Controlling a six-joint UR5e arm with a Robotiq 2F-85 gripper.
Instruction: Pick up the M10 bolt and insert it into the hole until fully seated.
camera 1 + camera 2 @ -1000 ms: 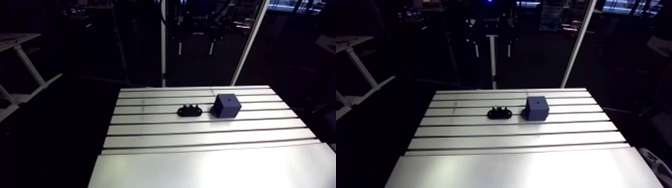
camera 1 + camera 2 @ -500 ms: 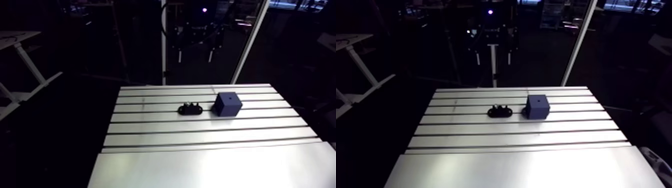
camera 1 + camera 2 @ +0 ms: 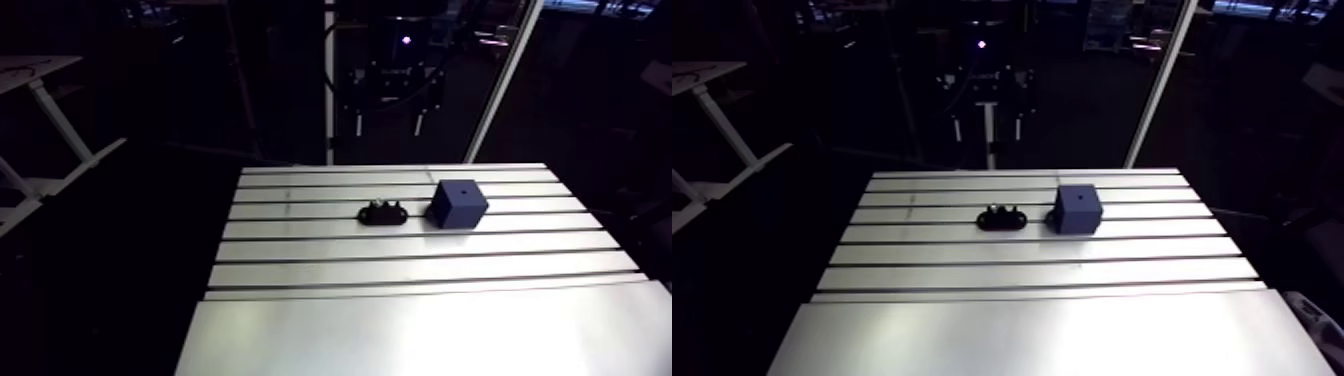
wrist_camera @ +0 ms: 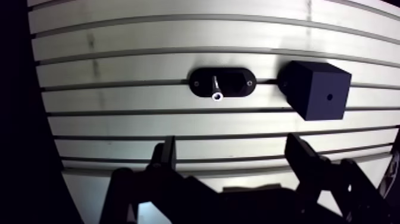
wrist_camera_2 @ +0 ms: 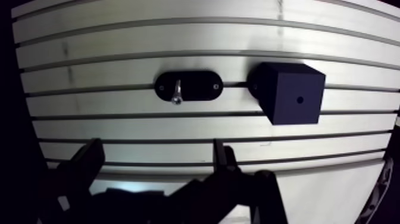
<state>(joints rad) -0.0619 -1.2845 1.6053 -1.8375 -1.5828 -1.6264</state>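
Hovering over the bench (image 4: 119, 122), fingers (image 4: 166, 158) spread, empty. Risks tipping the bolt (image 4: 215, 89), seemingly upright in its holder (image 4: 238, 83), if lowered off-centre, then jamming it at the hole (image 4: 329, 96) in the block (image 4: 309, 80).

block (image 3: 459, 203): dark navy blue, matte, uniform on all visible faces, with one small black dot, the hole (image 4: 329, 96), on its top face.
table (image 3: 400, 330): bright silver aluminium, striped around the block by thin dark parallel slots. The part farthest from the block is plain, no stripes, with a pale glare.
holder (image 3: 383, 214), just beside the block: black oval with a tiny pale speck at each end.
bolt (image 4: 215, 88), in the holder: shiny silver-grey with a bright tip, the largest light spot on the black.
gripper (image 4: 232, 152): black, with fingers (image 4: 303, 158) that show pale from the front.
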